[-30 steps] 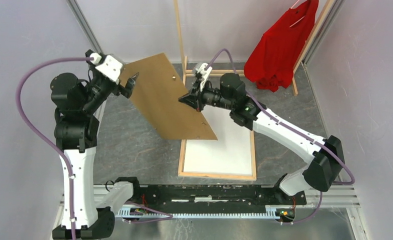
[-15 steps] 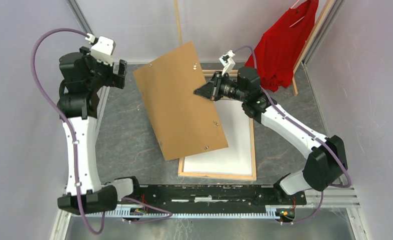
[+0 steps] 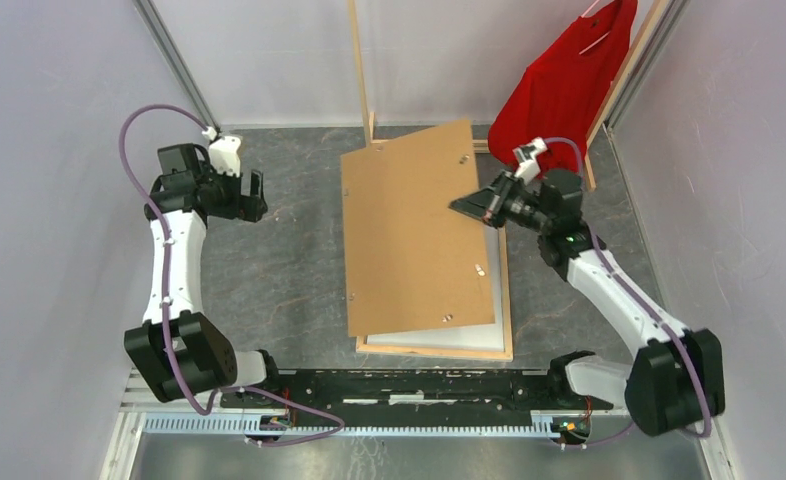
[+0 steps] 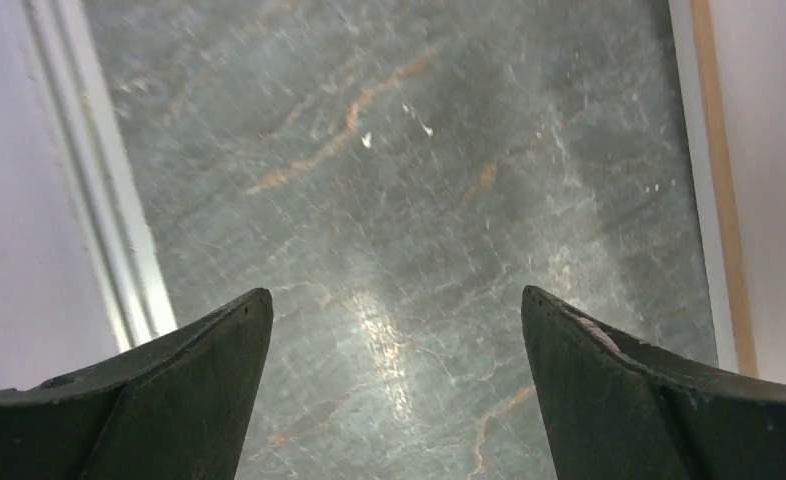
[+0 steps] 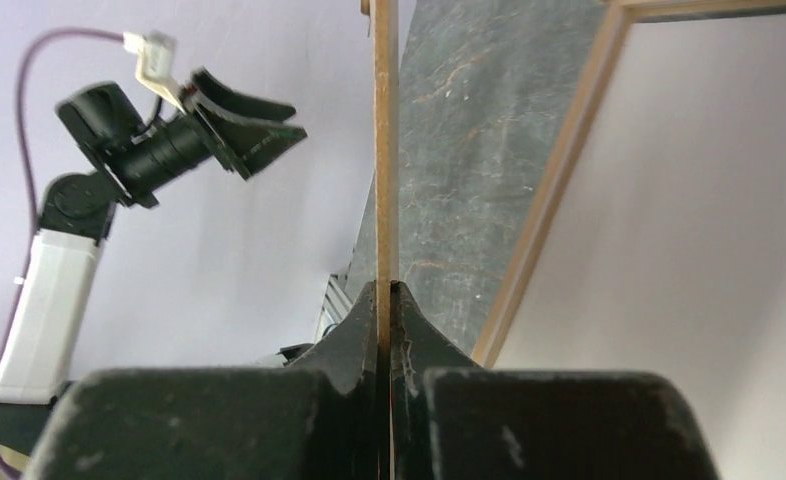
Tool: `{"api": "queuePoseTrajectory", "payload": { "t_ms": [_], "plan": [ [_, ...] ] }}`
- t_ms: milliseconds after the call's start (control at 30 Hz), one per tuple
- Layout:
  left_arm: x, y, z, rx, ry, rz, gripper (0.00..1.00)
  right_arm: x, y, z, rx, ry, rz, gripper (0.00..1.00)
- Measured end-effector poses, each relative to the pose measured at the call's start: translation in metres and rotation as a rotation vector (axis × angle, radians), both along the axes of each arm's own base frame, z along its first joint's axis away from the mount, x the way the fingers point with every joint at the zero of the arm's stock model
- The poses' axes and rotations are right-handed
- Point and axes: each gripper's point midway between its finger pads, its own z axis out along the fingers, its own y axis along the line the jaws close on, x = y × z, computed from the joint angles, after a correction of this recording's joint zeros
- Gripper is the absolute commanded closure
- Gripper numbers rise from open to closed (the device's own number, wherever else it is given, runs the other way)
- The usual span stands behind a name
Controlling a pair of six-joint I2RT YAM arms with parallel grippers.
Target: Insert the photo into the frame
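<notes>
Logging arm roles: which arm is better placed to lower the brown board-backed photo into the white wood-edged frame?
Right. Its jaws grip the photo above the frame; left jaws are open, off over the tabletop.

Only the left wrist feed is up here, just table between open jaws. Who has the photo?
Observer: Right jaws, shut on its right edge. The photo runs edge-on between them in the right wrist view.
Operator: Over the frame?
Observer: It covers most of the frame, brown back up, skewed; white shows along the near end.
Operator: Left jaws near it?
Observer: No. Left jaws hang apart, left of the photo, above the table.
</notes>
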Motion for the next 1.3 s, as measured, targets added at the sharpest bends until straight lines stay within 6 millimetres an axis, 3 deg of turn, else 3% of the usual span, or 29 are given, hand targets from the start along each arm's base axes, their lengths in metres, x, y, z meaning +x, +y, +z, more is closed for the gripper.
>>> {"api": "queuePoseTrajectory", "payload": {
  "t_ms": [133,167,300,467,667,900,1300],
  "plan": [
    [-0.013,-0.006,-0.038,-0.018,0.084,-0.029,0.00,-0.009,-0.045,-0.012,0.029,0.030,-0.082,1.00],
    [-0.014,-0.006,-0.039,-0.019,0.087,-0.030,0.00,-0.010,-0.058,-0.019,0.034,0.044,-0.108,1.00],
    [-0.019,-0.010,-0.066,-0.022,0.148,-0.079,0.00,-0.019,-0.083,-0.047,0.057,0.119,-0.150,1.00],
    [-0.024,-0.019,-0.091,-0.010,0.217,-0.143,0.00,-0.037,-0.087,-0.072,0.102,0.214,-0.117,1.00],
    [-0.029,-0.031,-0.100,0.003,0.239,-0.196,0.00,-0.041,-0.087,-0.066,0.124,0.198,-0.080,1.00],
    [-0.042,-0.052,-0.118,0.024,0.295,-0.257,0.00,-0.037,-0.088,-0.079,0.115,0.231,-0.078,1.00],
    [-0.045,-0.067,-0.113,0.057,0.281,-0.305,0.00,-0.022,-0.095,-0.108,0.103,0.247,-0.140,1.00]
  ]
}}
